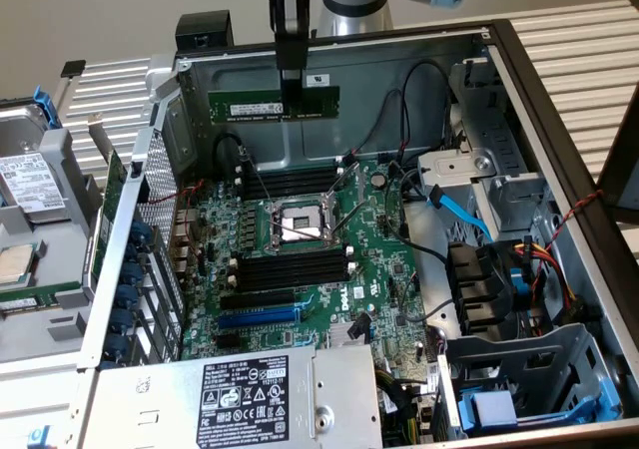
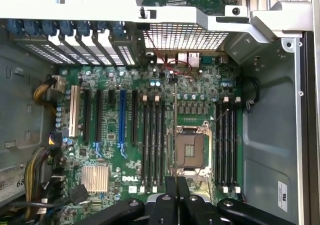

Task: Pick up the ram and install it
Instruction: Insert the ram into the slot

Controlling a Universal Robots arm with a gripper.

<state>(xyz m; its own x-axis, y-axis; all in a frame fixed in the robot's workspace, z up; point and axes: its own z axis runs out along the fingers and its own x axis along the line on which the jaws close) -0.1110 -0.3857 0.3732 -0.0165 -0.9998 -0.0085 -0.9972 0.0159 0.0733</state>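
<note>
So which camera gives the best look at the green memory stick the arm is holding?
The exterior view: the ram shows its flat side, label included, clamped in the gripper over the motherboard. The wrist view sees it edge-on, just a thin strip.

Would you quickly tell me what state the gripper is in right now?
Gripper: closed, holding the ram above the motherboard.
</note>
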